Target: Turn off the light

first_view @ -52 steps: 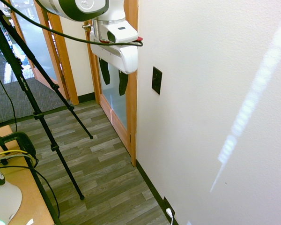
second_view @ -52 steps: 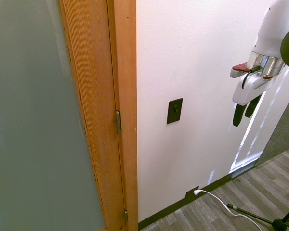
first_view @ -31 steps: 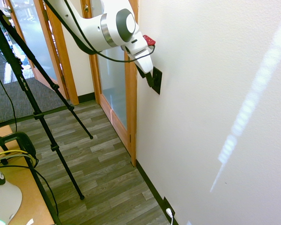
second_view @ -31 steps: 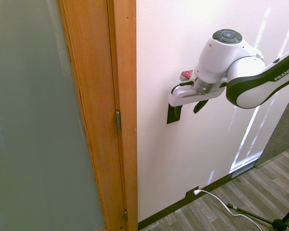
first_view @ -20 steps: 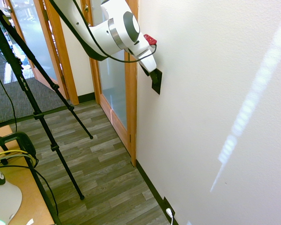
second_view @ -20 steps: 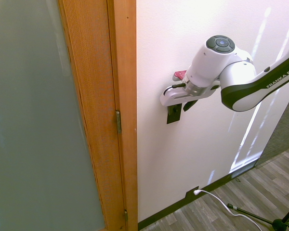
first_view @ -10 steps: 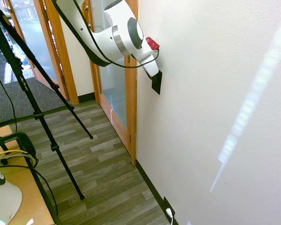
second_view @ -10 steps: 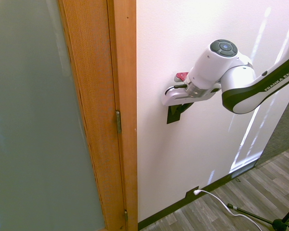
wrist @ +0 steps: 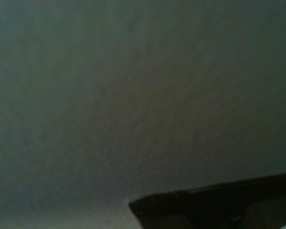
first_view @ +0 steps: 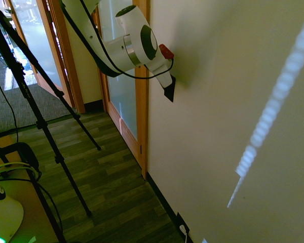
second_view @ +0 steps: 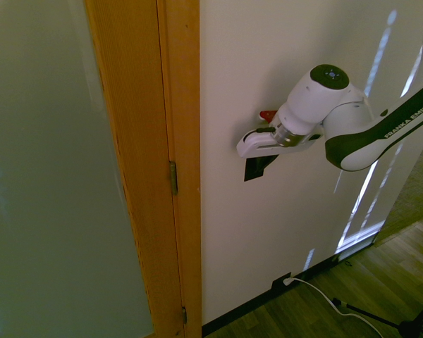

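Reopening jaws could flick the black switch plate (second_view: 254, 169)'s control back on; the end effector (second_view: 263, 162) is closed against it.

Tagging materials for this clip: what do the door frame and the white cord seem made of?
Door frame: wood, likely varnished, going by its orange-brown grain. White cord: probably smooth plastic or rubber sheathing, from its even, flexible curve.

White arm segments (second_view: 314, 102) with black trim, "FRANKA EMIKA" lettering and a thin black cable (first_view: 104, 54).
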Action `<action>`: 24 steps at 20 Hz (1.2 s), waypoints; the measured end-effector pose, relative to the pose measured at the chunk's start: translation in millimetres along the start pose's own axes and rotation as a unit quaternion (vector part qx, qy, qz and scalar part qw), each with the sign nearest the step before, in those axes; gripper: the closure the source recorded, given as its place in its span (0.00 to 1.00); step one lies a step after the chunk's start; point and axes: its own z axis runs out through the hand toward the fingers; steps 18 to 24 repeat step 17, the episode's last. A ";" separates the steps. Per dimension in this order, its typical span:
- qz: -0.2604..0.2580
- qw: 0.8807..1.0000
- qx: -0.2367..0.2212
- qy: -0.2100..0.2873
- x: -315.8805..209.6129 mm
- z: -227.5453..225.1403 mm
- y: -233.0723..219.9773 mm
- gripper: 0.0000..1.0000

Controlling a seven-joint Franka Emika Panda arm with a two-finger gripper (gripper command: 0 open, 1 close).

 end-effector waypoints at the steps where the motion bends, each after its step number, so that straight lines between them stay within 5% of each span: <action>1: 0.000 1.000 -0.002 -0.001 -1.1 4.1 1.0 1.00; 2: 0.000 1.000 -0.002 -0.002 -1.2 4.5 1.0 0.00; 24: -0.048 0.999 -0.006 -0.014 -18.2 0.9 29.2 0.00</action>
